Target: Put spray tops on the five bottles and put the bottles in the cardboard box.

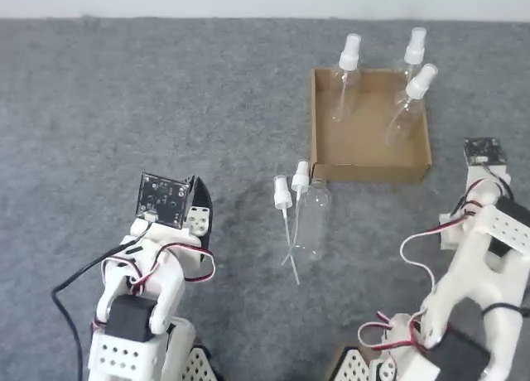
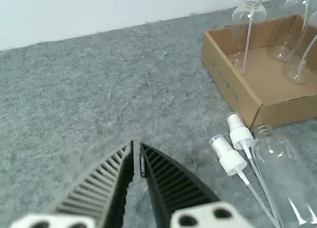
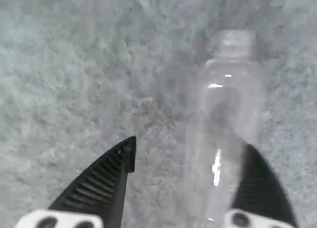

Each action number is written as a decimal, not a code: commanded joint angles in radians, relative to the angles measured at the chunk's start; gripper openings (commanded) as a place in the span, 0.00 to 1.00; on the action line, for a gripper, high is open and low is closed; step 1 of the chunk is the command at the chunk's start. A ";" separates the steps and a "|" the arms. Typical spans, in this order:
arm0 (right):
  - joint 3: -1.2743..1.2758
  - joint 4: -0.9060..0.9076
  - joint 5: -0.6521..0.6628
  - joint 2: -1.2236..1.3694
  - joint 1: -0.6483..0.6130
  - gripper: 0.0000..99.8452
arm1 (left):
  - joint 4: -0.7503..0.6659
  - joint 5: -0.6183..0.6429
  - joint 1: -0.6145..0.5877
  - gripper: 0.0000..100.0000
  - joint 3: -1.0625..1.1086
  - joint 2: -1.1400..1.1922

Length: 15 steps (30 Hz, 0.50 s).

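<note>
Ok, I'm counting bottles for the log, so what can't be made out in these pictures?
High view: the right arm covers whatever lies beneath it.
Right wrist view: the uncapped bottle is blurred; whether the tool touches it is unclear.
Left wrist view: the boxed bottles have their upper parts cut off by the frame edge.

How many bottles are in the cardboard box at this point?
3. All stand upright: the first bottle in the far left corner of the cardboard box, the second bottle in the far right corner, the third bottle just nearer along the right wall. None looks hidden.
</note>
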 commanded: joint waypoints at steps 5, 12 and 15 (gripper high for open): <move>0.035 0.200 -0.095 -0.325 -0.148 0.06 | -0.002 -0.008 -0.005 0.01 0.030 -0.015; 0.319 0.200 -0.095 -0.674 -0.315 0.03 | 0.000 -0.008 -0.005 0.01 0.074 -0.015; 0.399 0.180 -0.095 -0.796 -0.331 0.03 | 0.002 -0.008 -0.005 0.01 0.081 -0.015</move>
